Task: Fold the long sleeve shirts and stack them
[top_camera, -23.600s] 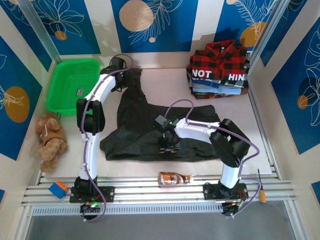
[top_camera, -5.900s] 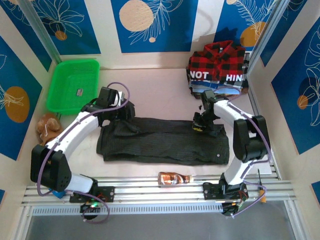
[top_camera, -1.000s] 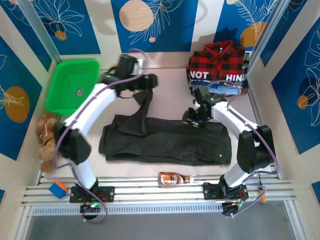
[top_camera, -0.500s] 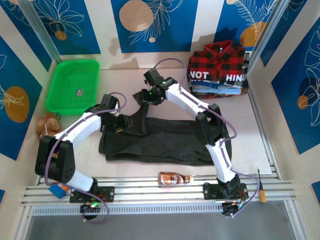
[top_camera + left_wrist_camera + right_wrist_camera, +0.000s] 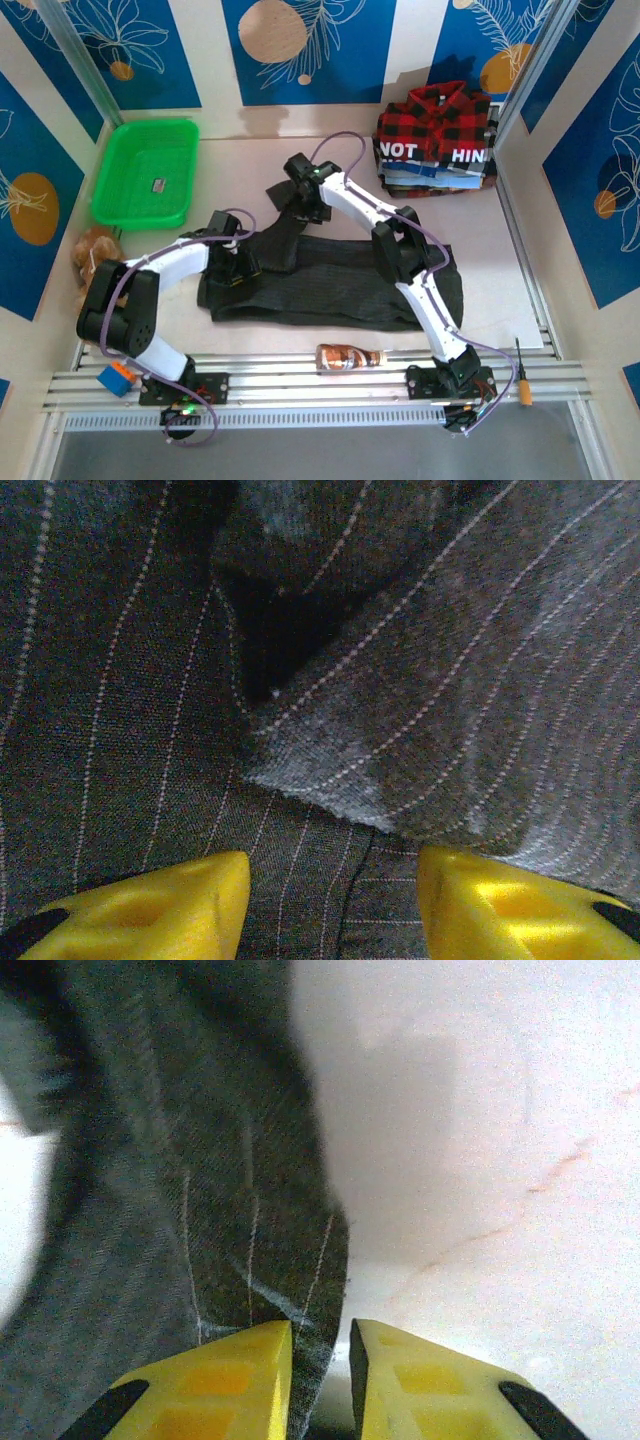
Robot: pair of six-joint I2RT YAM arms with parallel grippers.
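The dark charcoal striped shirt (image 5: 340, 285) lies as a long folded band across the middle of the table. One sleeve (image 5: 285, 225) runs from it toward the far side. My right gripper (image 5: 292, 200) reaches left to the middle; its yellow fingers are shut on the sleeve's edge (image 5: 200, 1210), pinched in the right gripper (image 5: 320, 1380) just above the pale table. Over the shirt's left part, my left gripper (image 5: 238, 268) hovers low. The left gripper (image 5: 333, 900) is open, with striped cloth (image 5: 450, 700) flat beneath it. The red-and-black plaid shirt (image 5: 440, 110) tops a stack at the far right.
A green basket (image 5: 145, 170) stands at the far left, with a teddy bear (image 5: 95, 260) in front of it. A brown bottle (image 5: 350, 356) lies by the near rail, a blue-and-orange block (image 5: 115, 378) at the near left. The folded stack (image 5: 435, 172) sits beside the right wall.
The left gripper dropped the raised sleeve and came down onto the shirt's left part. The right arm swung left across the table, and its fingers have closed on the sleeve's end.
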